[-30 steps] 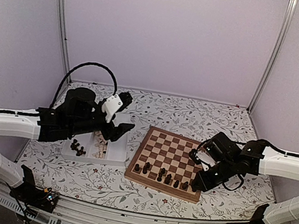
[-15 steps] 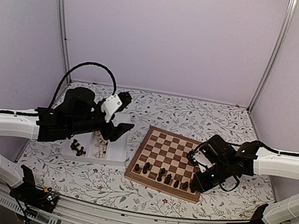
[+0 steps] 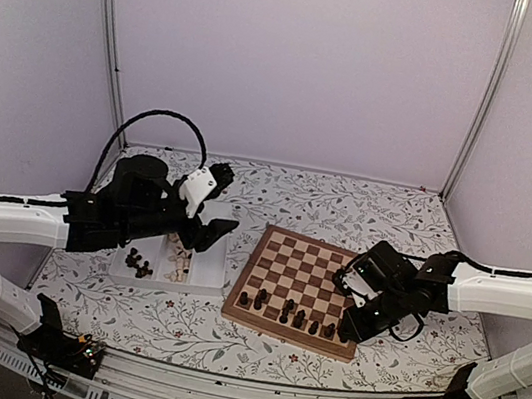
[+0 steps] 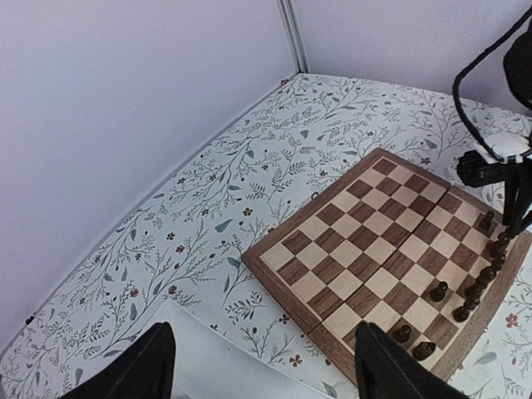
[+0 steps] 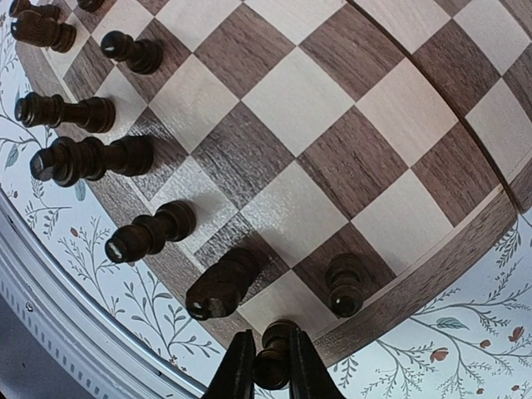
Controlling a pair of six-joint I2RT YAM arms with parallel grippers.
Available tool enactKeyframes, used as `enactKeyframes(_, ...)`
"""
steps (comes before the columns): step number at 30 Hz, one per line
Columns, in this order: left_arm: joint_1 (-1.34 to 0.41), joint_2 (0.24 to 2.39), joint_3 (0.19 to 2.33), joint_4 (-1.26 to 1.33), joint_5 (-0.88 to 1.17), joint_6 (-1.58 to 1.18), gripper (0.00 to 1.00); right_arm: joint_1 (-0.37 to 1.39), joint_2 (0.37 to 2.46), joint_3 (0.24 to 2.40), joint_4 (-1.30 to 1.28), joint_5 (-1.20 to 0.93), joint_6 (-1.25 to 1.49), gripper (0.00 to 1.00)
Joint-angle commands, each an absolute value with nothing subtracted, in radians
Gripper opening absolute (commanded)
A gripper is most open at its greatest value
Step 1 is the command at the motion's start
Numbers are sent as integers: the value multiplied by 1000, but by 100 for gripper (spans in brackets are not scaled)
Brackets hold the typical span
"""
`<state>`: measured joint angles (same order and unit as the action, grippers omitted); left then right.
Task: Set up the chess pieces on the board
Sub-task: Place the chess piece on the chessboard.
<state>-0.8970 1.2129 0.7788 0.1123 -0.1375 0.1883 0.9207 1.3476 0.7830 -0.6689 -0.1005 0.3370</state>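
Observation:
The board (image 3: 298, 288) lies right of centre, with several dark chess pieces (image 3: 287, 310) along its near edge. My right gripper (image 5: 270, 366) is shut on a dark piece (image 5: 275, 357) that stands at the board's near right corner square (image 5: 287, 303); a knight (image 5: 223, 283) and a pawn (image 5: 344, 284) stand beside it. In the top view that gripper (image 3: 345, 326) is low over the corner. My left gripper (image 3: 213, 230) hangs open and empty above the white tray (image 3: 206, 273); its fingers (image 4: 154, 366) frame the board's far corner (image 4: 274, 258).
The white three-compartment tray holds dark pieces (image 3: 139, 262) in its left part and pale pieces (image 3: 175, 264) in the middle. The floral tablecloth (image 3: 346, 207) lies behind the board. The near table rail (image 3: 245, 394) runs below the board.
My right gripper has lowered and shifted slightly left onto the board's near right corner with its piece. The left arm has not moved.

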Motion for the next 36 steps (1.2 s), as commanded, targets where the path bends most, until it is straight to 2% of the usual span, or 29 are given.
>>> enactKeyframes(1,-884,1189,802,108,-120,175,76,917,1357,770,-655,-78,343,14)
enactKeyframes(19,-885,1184,804,104,-105,174,76,917,1363,765,-632,-82,338,16)
enactKeyframes(36,-886,1192,809,91,-106,163,76,917,1346,798,-685,-83,337,27)
